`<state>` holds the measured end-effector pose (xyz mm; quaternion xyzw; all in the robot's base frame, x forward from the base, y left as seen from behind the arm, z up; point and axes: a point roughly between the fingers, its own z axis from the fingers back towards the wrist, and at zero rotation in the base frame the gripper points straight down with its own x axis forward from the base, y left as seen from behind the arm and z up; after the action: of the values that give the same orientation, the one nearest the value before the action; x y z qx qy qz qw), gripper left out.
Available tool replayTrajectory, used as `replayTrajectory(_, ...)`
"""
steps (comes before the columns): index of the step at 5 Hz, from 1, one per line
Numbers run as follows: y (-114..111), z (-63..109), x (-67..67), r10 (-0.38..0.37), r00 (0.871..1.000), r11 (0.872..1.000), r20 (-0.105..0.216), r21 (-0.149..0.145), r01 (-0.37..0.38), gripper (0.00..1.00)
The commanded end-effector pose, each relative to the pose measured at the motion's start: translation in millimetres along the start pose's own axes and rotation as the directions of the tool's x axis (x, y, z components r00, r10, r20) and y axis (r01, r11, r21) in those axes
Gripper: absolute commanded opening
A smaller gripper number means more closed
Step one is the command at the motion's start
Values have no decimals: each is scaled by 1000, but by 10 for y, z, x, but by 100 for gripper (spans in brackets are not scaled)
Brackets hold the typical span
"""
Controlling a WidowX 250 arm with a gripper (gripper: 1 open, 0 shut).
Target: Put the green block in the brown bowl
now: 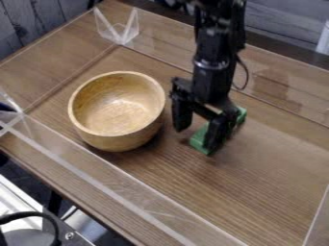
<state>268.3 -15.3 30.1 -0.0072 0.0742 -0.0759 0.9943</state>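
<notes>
The green block (234, 116) lies on the wooden table to the right of the brown bowl (117, 110), and the arm covers much of it. My gripper (202, 119) has come down over the block's near end and is open, one finger left of the block and the other at its right side. The fingers do not appear closed on the block. The bowl sits upright and holds nothing, a short gap left of the gripper.
Clear acrylic walls (77, 154) ring the wooden table (257, 183), with a low edge along the front left and a corner at the back left (122, 29). Bare wood lies in front of and to the right of the block.
</notes>
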Motion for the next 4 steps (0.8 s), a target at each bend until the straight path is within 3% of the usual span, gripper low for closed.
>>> replayTrajectory(1,0,18,110,-7,999,1000,47,2,6,100)
replayTrajectory(2,2,17,165,-3,998,1000,58,0,3,0)
replayTrajectory(4,-24,281,235,14,995,1000,98,-8,-13,0)
